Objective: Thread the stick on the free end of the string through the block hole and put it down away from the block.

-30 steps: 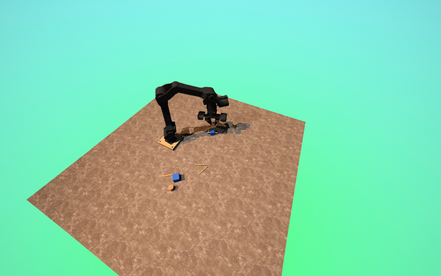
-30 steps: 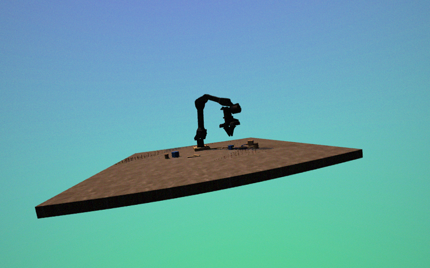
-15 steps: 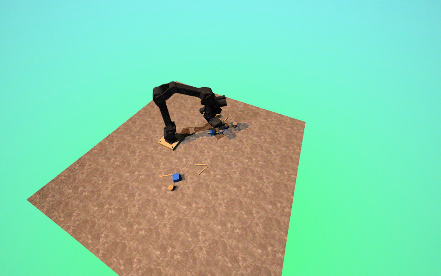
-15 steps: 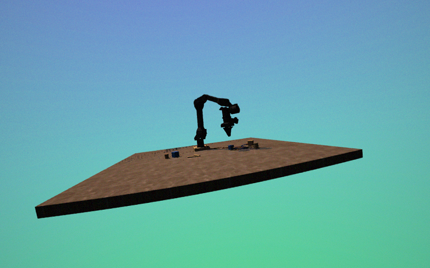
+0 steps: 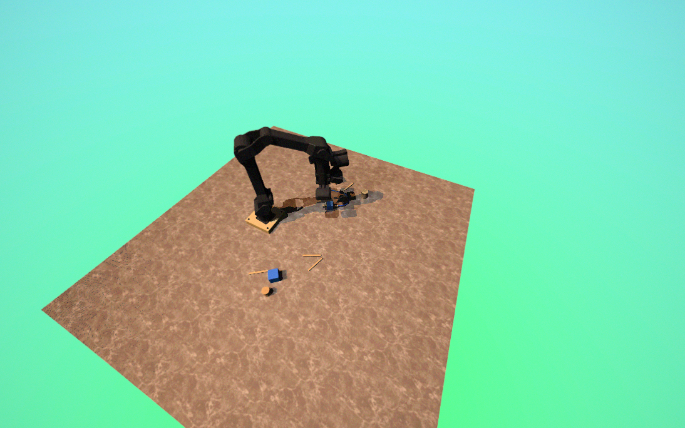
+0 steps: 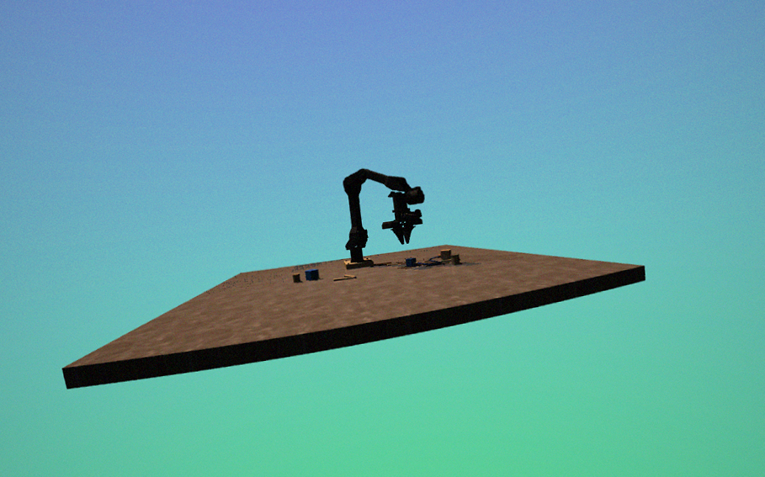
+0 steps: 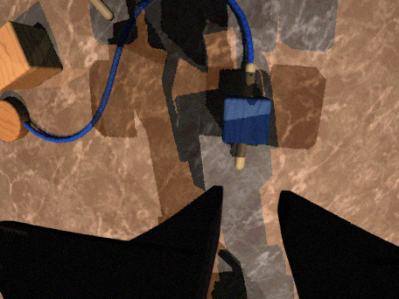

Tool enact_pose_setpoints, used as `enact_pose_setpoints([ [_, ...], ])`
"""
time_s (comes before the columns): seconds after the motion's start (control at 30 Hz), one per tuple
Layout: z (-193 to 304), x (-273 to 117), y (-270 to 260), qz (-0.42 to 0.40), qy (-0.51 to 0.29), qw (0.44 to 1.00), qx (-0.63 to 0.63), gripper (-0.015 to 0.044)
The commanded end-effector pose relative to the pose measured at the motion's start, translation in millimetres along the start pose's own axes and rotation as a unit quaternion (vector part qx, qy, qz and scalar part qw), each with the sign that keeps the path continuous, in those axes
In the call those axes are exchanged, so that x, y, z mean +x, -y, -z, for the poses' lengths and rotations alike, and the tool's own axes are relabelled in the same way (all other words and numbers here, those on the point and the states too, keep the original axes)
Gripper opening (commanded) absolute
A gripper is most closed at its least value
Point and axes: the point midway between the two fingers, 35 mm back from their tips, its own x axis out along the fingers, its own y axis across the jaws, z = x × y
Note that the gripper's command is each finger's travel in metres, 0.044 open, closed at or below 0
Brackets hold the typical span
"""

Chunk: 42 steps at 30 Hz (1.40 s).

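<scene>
The blue block (image 7: 247, 122) (image 5: 329, 205) (image 6: 410, 262) stands on the table. The stick (image 7: 240, 163) runs through its hole. Its free tip sticks out on the side nearer the fingers in the wrist view, and its string end sticks out on the far side. The blue string (image 7: 115, 72) curves from that end, partly out of the wrist view, to the round wooden button (image 7: 10, 120) (image 5: 364, 193) (image 6: 456, 258). My gripper (image 7: 250, 198) (image 6: 405, 242) is partly open and empty, above the table. In the wrist view its fingertips are just below the stick's free tip.
A wooden cube (image 7: 12, 57) (image 6: 445, 252) is beside the button. A loose stick (image 7: 101, 8) (image 5: 348, 186) lies nearby. Farther off are a second blue block (image 5: 273, 275) (image 6: 312, 275), a wooden cylinder (image 5: 266, 291) (image 6: 296, 278) and several loose sticks.
</scene>
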Motion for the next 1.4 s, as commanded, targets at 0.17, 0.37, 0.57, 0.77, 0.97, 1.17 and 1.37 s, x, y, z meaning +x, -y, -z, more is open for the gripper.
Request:
enact_pose_setpoints([
  [0.17, 2, 7, 1, 0.002, -0.004, 1.0, 0.011, 0.0122],
  [0.37, 1, 17, 0, 0.002, -0.004, 1.0, 0.011, 0.0122],
  [0.57, 0, 27, 0, 0.002, -0.004, 1.0, 0.011, 0.0122],
  [0.77, 0, 37, 0, 0.002, -0.004, 1.0, 0.011, 0.0122],
  [0.97, 0, 47, 0, 0.002, -0.004, 1.0, 0.011, 0.0122],
  [1.17, 0, 57, 0, 0.002, -0.004, 1.0, 0.011, 0.0122],
  [1.37, 1, 67, 1, 0.002, -0.004, 1.0, 0.011, 0.0122],
])
